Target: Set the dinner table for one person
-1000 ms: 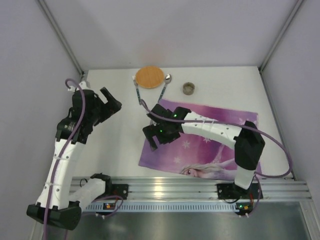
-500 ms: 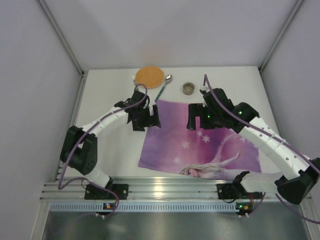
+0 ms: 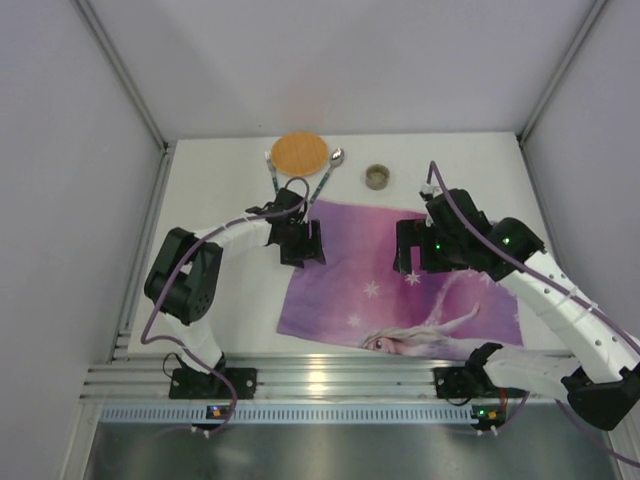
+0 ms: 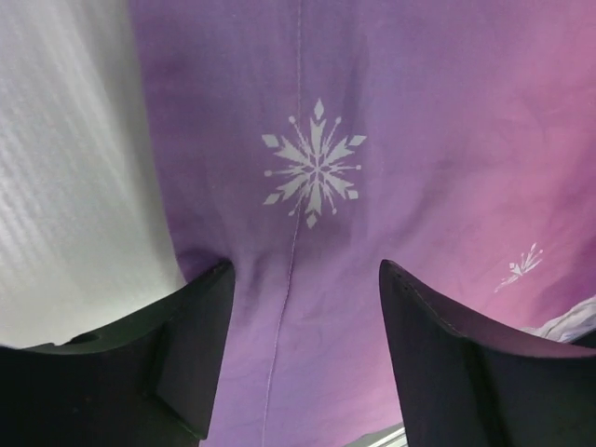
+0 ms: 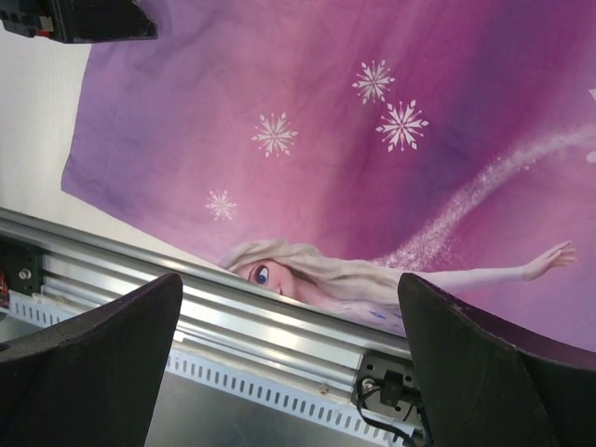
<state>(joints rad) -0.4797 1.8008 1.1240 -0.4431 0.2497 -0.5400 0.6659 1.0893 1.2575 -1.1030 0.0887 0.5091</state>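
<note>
"Top external view first: where does the dinner table (image 3: 220, 300) lie?"

"It spreads white under both arms, with the ribbed aluminium rail (image 3: 350, 378) along its near edge. The purple-pink placemat (image 3: 350, 285) lies on it, right of middle and slightly askew. Beyond the mat's far edge sit a round orange-brown disc (image 3: 299, 154), a fork (image 3: 274, 178) on its left, a spoon (image 3: 328, 172) on its right, and a small cup (image 3: 377, 177) apart from the spoon."

"And the arms?"

"The left gripper (image 3: 302, 245) is low over the mat's far left corner. The right gripper (image 3: 418, 250) hangs over the mat's right half."

"Left wrist view: is that tool clenched?"

"No. The left gripper (image 4: 305, 279) has its two dark fingers apart with nothing held between them. They stand one on each side of a seam in the placemat (image 4: 419, 140), just below a white snowflake (image 4: 314, 163). Bare dinner table (image 4: 65, 140) shows on the left. Whether the tips touch the mat cannot be told."

"Right wrist view?"

"The right gripper (image 5: 291, 289) is spread wide and grasps nothing. Between its fingers show the placemat (image 5: 326, 93) with its fair-haired princess (image 5: 279, 270) and the rail (image 5: 186, 321). A strip of dinner table (image 5: 37, 121) shows at the left edge."
</note>
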